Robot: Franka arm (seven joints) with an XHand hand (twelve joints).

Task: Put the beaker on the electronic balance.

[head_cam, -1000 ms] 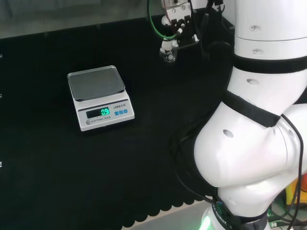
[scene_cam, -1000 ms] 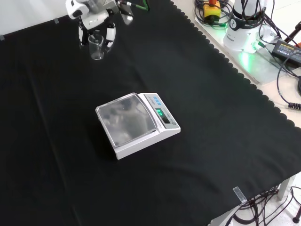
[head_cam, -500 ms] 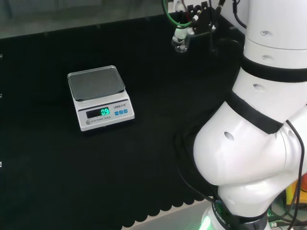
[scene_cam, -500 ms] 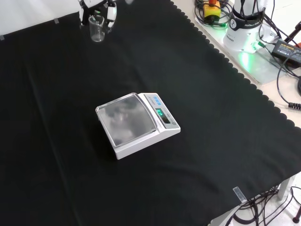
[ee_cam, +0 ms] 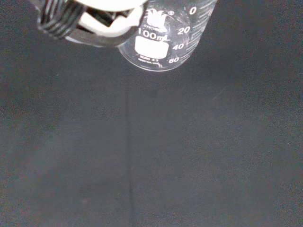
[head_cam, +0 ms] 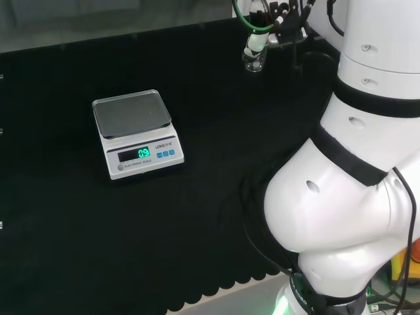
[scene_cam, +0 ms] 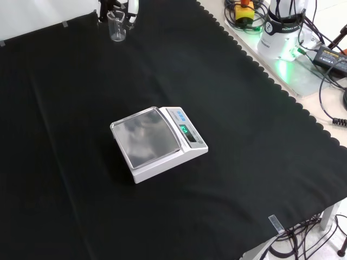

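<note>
The hand is held at the cloth's far edge in the head view, fingers curled round the beaker, which hangs upright, well apart from the balance. Since the earlier frames, hand and beaker have been carried farther from the balance. Printed graduations on the beaker are seen in the wrist view.

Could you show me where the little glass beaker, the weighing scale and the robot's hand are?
beaker [scene_cam: 116,30], front view, on its clear glass wall.
electronic balance [scene_cam: 147,137], front view, on its metal weighing pan.
hand [head_cam: 256,41], head view, on a white finger beside the beaker.
</note>
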